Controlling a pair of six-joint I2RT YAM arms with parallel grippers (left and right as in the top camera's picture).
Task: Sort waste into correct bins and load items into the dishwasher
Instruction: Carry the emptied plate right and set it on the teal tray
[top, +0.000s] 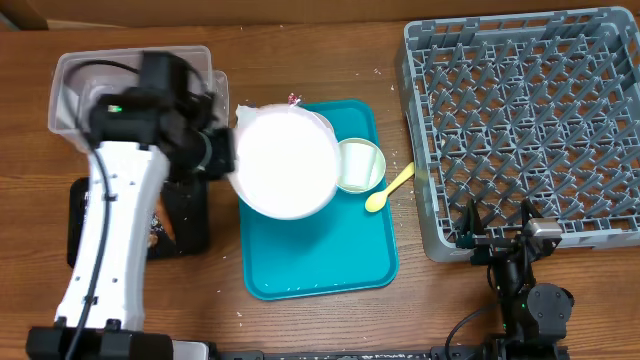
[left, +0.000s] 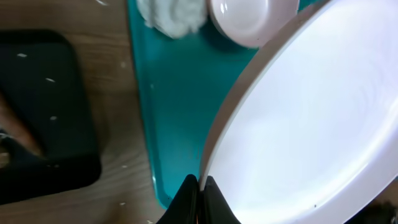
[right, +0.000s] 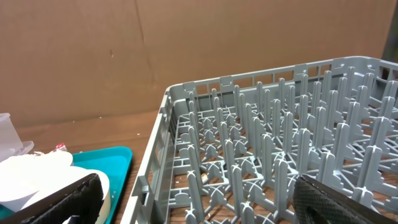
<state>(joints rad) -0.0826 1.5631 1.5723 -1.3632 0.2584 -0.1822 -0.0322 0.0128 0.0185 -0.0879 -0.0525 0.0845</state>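
**Overhead.** Shows the left gripper (top: 228, 152) clamped on the left rim of the plate (top: 288, 165), which is round, white and smooth. Shows the plate held over the upper part of the teal tray (top: 330, 260). Places the pale green cup (top: 360, 165) on that tray just right of the plate, and the yellow spoon (top: 388, 190) across the tray's right edge. Puts the grey pegged rack (top: 520, 130) at far right, with the right gripper (top: 497, 222) spread wide at its near wall, gripping nothing. Hides part of the clear tub (top: 70, 100) under the left arm. Sets the black tray (top: 185, 225) just left of the teal one.

**Left wrist.** Adds what the plate covers overhead: a white bowl (left: 249, 18) and a crumpled napkin (left: 174, 15) on the teal tray. Confirms fingertips (left: 189, 193) pinched together on the thin rim. Shows rice grains on the black tray.

**Right wrist.** Gives a low side view of the rack's upright pegs, with dark fingers wide apart and a plain brown wall (right: 186, 50) behind.
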